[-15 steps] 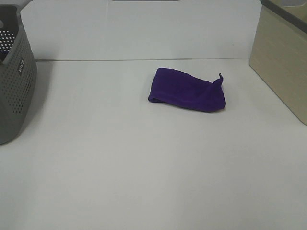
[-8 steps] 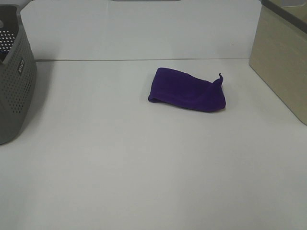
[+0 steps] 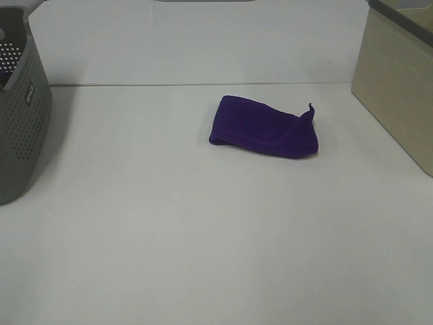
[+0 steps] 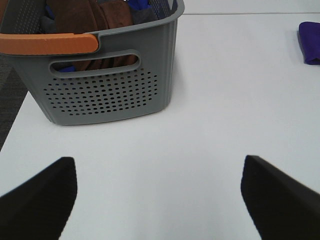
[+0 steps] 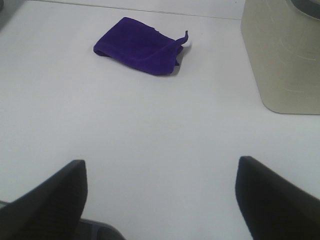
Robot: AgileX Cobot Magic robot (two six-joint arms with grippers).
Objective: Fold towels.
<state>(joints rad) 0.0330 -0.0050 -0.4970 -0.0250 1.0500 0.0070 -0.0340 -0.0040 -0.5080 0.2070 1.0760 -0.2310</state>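
The towel (image 3: 265, 128) lies on the white counter (image 3: 203, 237), toward the far side and a little right of the middle. It is a deep purple cloth already doubled over into a compact, rounded bundle, wider than it is deep, with one small corner sticking up at its right end. From the right wrist view the same towel (image 5: 139, 46) shows that upturned corner curling near its far right edge, and the fold looks loose, not flat or squared. No tag shows from any angle.

A grey perforated basket (image 3: 20, 108) stands at the far left of the counter, well apart from the towel; up close the basket (image 4: 107, 75) has an orange handle and holds brown and blue cloths. A beige bin (image 3: 399, 88) stands at the right edge.

The left gripper (image 4: 160, 195) and right gripper (image 5: 160, 192) both hover with jaws spread wide, holding nothing.

Compared with a second ago, nothing on the counter has shifted.
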